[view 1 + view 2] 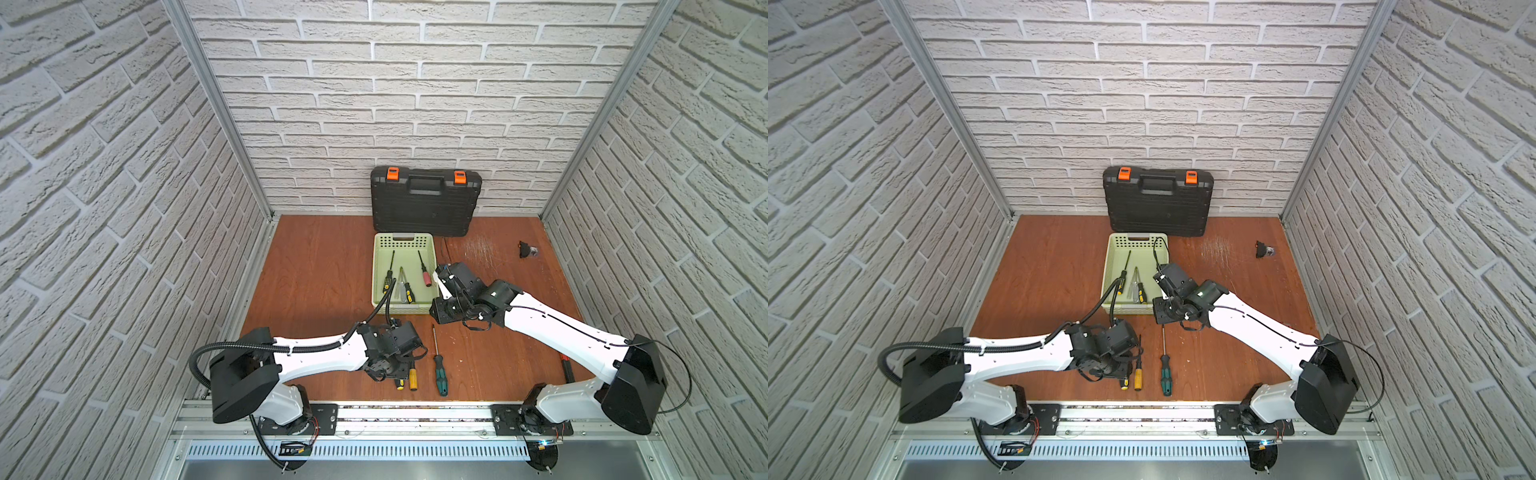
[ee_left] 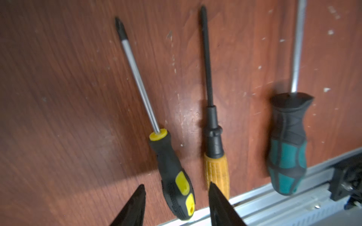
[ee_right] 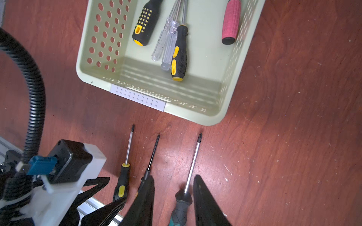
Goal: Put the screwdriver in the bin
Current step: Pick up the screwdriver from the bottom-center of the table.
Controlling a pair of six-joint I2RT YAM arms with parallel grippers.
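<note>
My left pincer (image 2: 176,185) stands apart, straddling the black-yellow screwdriver (image 2: 170,162) before the bin (image 3: 195,115). My right pincer (image 3: 173,176), apart and empty, hangs beside it.

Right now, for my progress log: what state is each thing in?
Bin: upright, five screwdrivers inside.
Toolcase: shut, standing upright.
Green screwdriver: flat on table.
Orange screwdriver: flat on table.
Yellow-black screwdriver: flat on table.
Left end effector: open, empty.
Right end effector: open, empty.
</note>
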